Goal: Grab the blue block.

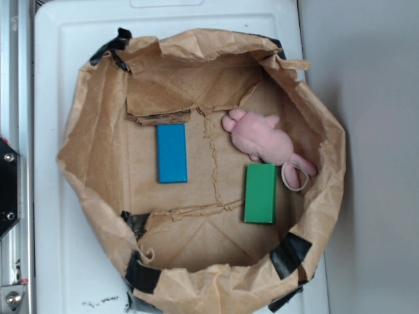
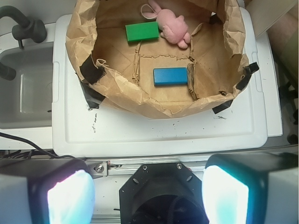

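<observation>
Approach not started — gripper far back from the bag, fingers spread wide, holding nothing.

The flat bright-blue rectangular block [image 1: 172,154] lies flat on the floor of the crumpled brown paper bag tray [image 1: 98,170], on the opposite half from the green rectangular block [image 1: 260,193] and the pink plush toy [image 1: 262,139], apart from both. In the wrist view the gripper [image 2: 147,191] sits well short of the bag, over the white lid's [image 2: 159,133] near edge, both pads open. To do it well — come in over the bag's raised wall, centre above the blue block [image 2: 170,76], turn so the jaws span its short width, descend straight, avoid snagging the torn paper fold beside one end.
</observation>
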